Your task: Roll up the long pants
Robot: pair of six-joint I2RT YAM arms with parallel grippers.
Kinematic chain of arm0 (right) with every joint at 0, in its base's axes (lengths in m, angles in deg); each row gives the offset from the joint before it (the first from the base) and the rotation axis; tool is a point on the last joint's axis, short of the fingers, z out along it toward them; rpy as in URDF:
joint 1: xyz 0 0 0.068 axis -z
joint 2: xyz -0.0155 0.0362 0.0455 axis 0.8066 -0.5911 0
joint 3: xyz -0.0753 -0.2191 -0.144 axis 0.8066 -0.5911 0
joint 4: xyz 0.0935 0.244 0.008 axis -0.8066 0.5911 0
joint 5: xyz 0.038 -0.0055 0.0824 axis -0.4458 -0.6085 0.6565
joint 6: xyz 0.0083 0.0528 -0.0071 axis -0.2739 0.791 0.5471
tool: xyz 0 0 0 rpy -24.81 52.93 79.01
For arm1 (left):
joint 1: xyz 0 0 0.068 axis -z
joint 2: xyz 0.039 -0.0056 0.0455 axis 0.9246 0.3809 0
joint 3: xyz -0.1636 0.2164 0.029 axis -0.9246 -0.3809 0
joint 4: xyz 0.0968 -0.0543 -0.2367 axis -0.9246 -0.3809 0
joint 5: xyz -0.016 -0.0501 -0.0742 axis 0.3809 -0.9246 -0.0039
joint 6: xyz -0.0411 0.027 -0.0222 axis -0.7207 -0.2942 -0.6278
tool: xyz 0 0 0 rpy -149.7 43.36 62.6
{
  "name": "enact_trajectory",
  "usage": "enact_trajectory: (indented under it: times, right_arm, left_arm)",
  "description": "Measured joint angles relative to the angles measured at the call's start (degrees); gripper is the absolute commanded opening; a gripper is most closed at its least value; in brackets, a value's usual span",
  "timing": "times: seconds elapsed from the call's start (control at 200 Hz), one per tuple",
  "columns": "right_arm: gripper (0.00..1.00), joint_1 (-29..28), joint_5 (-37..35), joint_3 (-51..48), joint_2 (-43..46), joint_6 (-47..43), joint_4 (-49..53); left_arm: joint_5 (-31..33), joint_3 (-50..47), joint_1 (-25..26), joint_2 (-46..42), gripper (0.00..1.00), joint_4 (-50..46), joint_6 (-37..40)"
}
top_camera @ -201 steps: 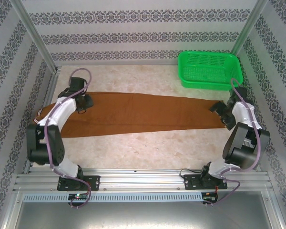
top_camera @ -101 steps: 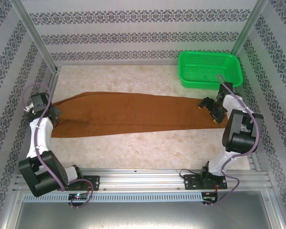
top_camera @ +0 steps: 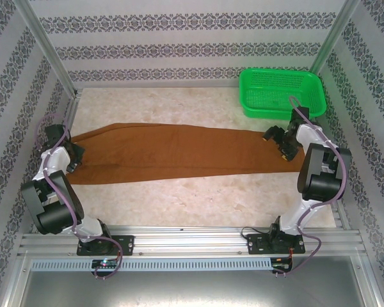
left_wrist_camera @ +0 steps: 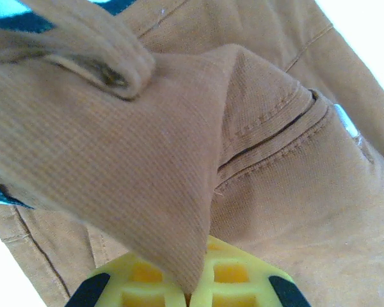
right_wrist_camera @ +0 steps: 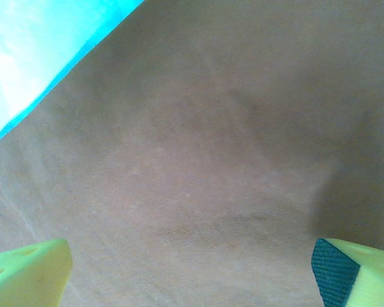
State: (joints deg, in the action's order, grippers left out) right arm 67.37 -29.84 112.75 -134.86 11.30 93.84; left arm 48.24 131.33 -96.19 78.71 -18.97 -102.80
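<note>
The long pants (top_camera: 173, 151), rust-brown and laid flat, stretch across the table from the left edge to the right side. My left gripper (top_camera: 69, 155) is at their wide left end, shut on a raised fold of the brown fabric (left_wrist_camera: 147, 173) that runs down between its yellow fingers (left_wrist_camera: 237, 281). My right gripper (top_camera: 276, 142) hovers over the narrow right end of the legs, jaws wide open, yellow fingertips (right_wrist_camera: 29, 268) at either side above flat brown cloth (right_wrist_camera: 211, 160).
A green basket (top_camera: 280, 94) stands at the back right, just behind my right gripper. Patterned walls close in the table on three sides, with metal posts at the corners. Bare marble tabletop (top_camera: 198, 198) lies in front of the pants.
My left arm swung from over the waist area out to the left end of the pants and closed on the fabric. My right gripper moved back and left onto the leg ends.
</note>
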Motion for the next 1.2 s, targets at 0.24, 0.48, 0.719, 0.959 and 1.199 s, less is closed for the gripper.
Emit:
enact_trajectory:
  times: [0.24,0.48,0.719,0.959,1.199]
  right_arm:
    - [0.97,-0.66,0.81,0.00,-0.87,1.09,-1.49]
    - [0.97,-0.76,2.05,0.00,-2.71,2.14,-3.43]
    - [0.96,-1.84,3.32,-0.92,-4.31,2.78,-6.19]
    - [0.97,-2.75,3.52,-0.83,-4.66,2.47,-7.08]
    - [0.97,-3.63,3.63,-0.28,-4.92,1.49,-6.67]
  left_arm:
    - [-1.86,6.25,2.93,-4.37,0.00,-0.90,0.61]
    - [-3.19,21.09,7.34,-1.05,0.00,-1.88,2.75]
    - [-2.56,33.27,9.31,11.13,0.00,-3.74,4.50]
    - [3.21,12.02,2.45,3.43,0.14,-6.88,4.57]
    - [4.79,7.50,-1.29,-1.38,0.45,-10.01,4.59]
